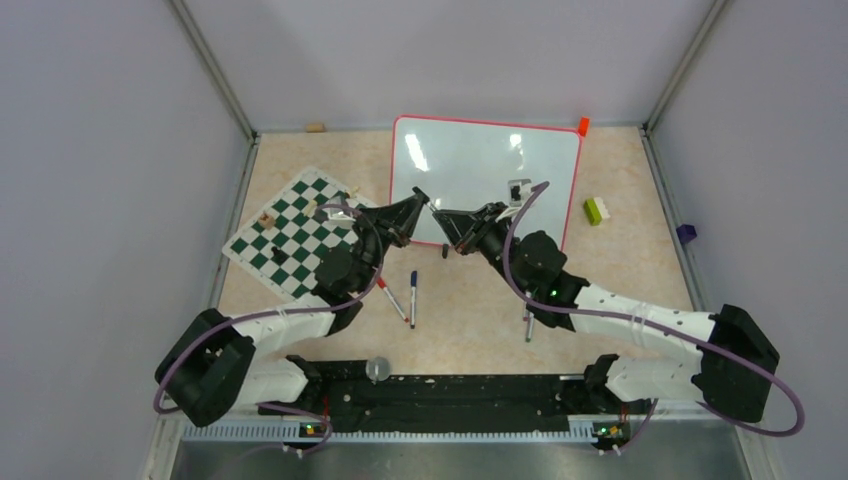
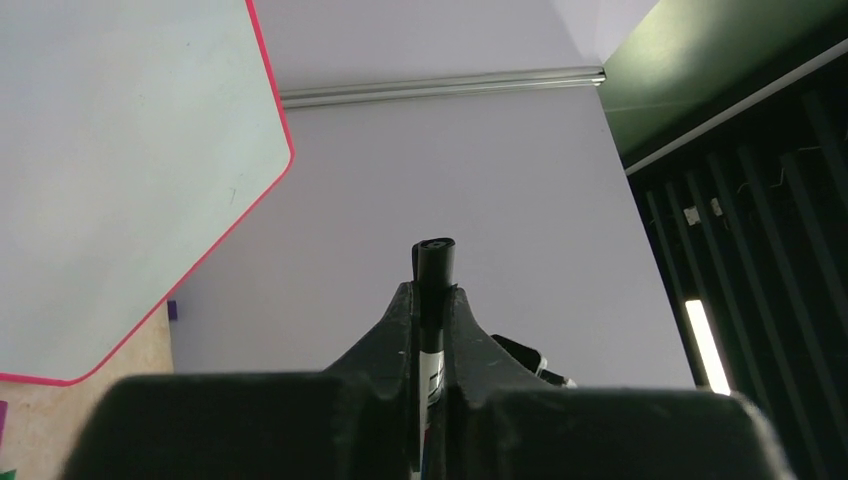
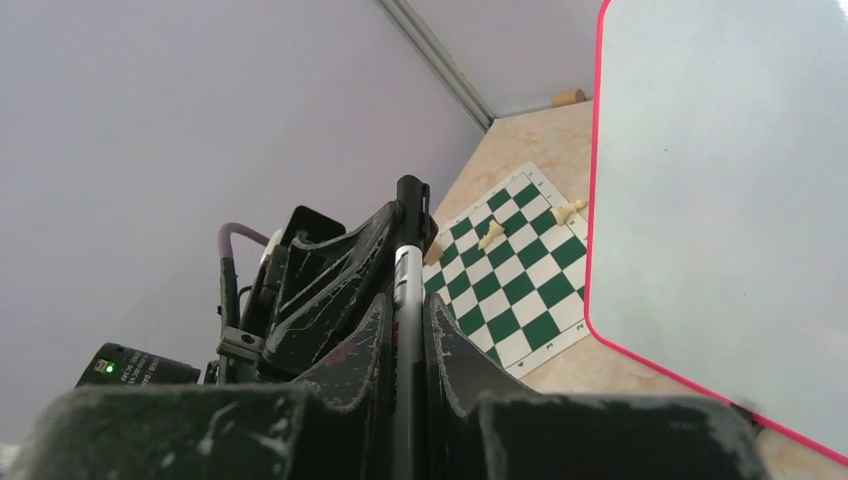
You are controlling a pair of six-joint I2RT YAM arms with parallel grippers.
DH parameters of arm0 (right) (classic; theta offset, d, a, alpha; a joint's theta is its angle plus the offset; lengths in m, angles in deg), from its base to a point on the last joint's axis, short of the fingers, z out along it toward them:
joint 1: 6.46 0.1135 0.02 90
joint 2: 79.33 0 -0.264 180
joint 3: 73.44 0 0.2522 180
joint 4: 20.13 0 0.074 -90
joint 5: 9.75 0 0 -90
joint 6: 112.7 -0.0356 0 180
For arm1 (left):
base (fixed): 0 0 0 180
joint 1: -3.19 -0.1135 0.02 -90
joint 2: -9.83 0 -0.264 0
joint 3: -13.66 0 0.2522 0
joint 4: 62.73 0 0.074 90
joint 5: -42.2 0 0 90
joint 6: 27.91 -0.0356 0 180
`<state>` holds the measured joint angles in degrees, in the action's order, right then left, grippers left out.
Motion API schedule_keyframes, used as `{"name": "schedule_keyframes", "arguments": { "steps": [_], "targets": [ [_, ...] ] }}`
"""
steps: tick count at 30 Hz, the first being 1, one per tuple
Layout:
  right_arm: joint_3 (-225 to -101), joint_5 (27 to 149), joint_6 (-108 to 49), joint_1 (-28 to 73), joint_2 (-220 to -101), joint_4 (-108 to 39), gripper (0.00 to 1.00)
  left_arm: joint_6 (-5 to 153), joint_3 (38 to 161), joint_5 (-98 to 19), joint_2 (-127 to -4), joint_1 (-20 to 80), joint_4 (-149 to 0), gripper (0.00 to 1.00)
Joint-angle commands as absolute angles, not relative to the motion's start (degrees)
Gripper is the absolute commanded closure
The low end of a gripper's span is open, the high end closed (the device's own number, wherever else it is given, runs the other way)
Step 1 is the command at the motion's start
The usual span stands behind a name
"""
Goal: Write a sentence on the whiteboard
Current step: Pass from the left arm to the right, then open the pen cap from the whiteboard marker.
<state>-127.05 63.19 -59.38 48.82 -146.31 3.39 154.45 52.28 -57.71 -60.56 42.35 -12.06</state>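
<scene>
Left jaws and right jaws meet tip to tip, both clamped on one marker (image 2: 436,262). They sit over the near edge of the whiteboard (image 1: 480,160), which lies flat on the counter (image 1: 625,255). Chess mat (image 1: 290,235) lies to its left.

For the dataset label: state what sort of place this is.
Probably a lab robot test cell: a tabletop boxed in by plain grey panels, with practice props like the whiteboard and chess mat.
</scene>
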Motion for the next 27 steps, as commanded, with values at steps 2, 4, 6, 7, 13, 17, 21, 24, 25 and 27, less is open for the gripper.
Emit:
{"name": "schedule_keyframes", "arguments": {
  "steps": [2, 4, 6, 7, 13, 17, 21, 24, 25, 27],
  "targets": [
    [-128.29, 61.88, -59.04, 49.15, -143.70, 2.93, 1.00, 153.17, 52.85, -57.48, -60.35, 42.44, -7.95, 0.73],
    [-129.31, 61.59, -58.33, 49.09, -142.17, -1.58, 1.00, 154.57, 53.00, -54.45, -58.80, 40.81, -13.84, 0.53],
    [-130.40, 62.45, -57.34, 49.00, -140.55, -7.73, 1.00, 154.30, 55.01, -45.90, -57.62, 36.54, -21.53, 0.48],
    [-131.03, 63.17, -57.20, 48.70, -139.63, -11.06, 1.00, 153.20, 56.01, -41.16, -57.40, 34.74, -23.85, 0.46],
    [-133.56, 84.67, -60.09, 37.04, -135.83, -26.46, 1.00, 143.90, 61.39, -17.12, -56.95, 25.32, -37.34, 0.26],
    [-135.99, 104.72, -60.14, 29.01, -137.69, -31.63, 1.00, 140.49, 66.75, 1.86, -63.17, 24.10, -37.29, 0.28],
    [-141.60, 113.70, -55.72, 28.13, -142.27, -39.48, 1.00, 143.86, 65.70, 8.01, -65.84, 24.32, -26.75, 0.32],
    [-144.40, 116.71, -54.52, 28.17, -143.95, -41.73, 1.00, 140.84, 65.31, 8.13, -64.54, 24.31, -29.39, 0.33],
    [-144.75, 116.90, -54.49, 28.17, -144.15, -41.79, 1.00, 139.13, 65.59, 7.96, -63.97, 24.34, -32.06, 0.34],
    [-145.13, 116.92, -54.51, 28.21, -144.27, -41.58, 1.00, 136.30, 65.96, 8.05, -63.31, 24.35, -36.17, 0.38]
  ]
}}
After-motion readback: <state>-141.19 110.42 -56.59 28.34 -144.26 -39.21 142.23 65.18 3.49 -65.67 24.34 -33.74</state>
